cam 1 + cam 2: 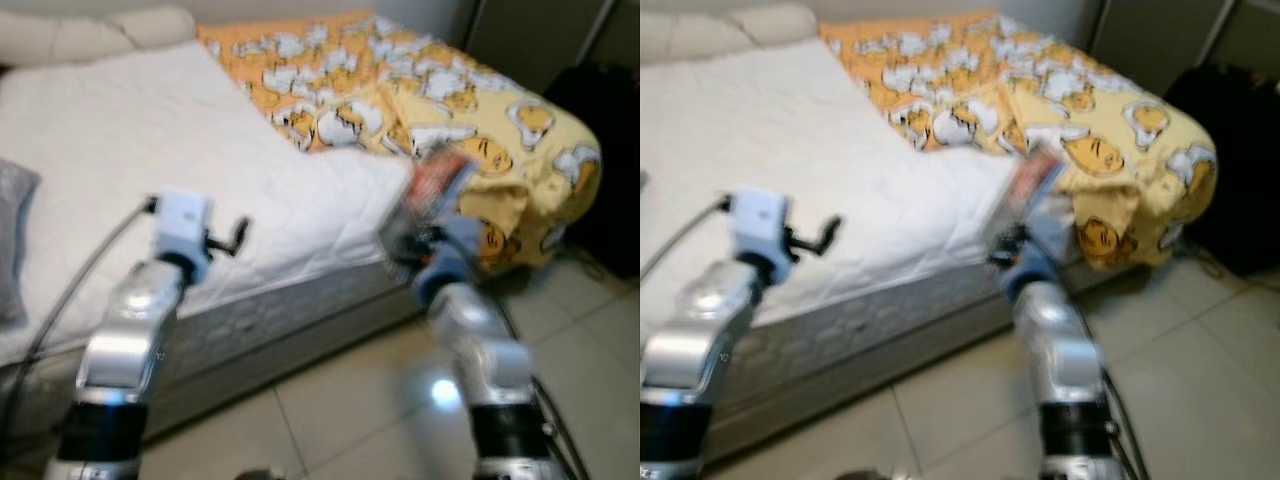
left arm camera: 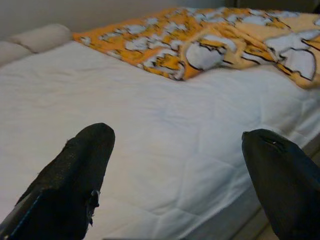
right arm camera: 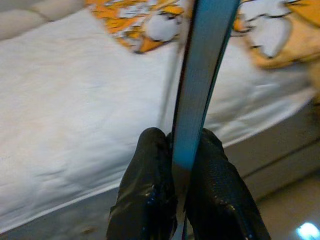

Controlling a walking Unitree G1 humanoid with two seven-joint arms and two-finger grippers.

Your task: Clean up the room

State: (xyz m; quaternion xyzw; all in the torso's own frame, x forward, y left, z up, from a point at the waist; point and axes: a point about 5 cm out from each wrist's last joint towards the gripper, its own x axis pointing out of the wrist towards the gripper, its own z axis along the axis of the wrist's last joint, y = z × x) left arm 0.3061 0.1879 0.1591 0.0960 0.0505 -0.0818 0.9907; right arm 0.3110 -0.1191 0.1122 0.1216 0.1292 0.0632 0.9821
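Observation:
My right gripper is shut on a thin flat book with a reddish cover, held upright at the bed's near edge beside the blanket. The right wrist view shows the book's blue edge pinched between the two black fingers. My left gripper is open with nothing in it, raised over the side of the white mattress. In the left wrist view its fingers stand wide apart above the white sheet. The eye views are blurred.
An orange-yellow cartoon blanket lies bunched over the bed's far right half and hangs off the corner. Cream pillows sit at the head, a grey cushion at the left. A black bag stands at right. Tile floor lies below.

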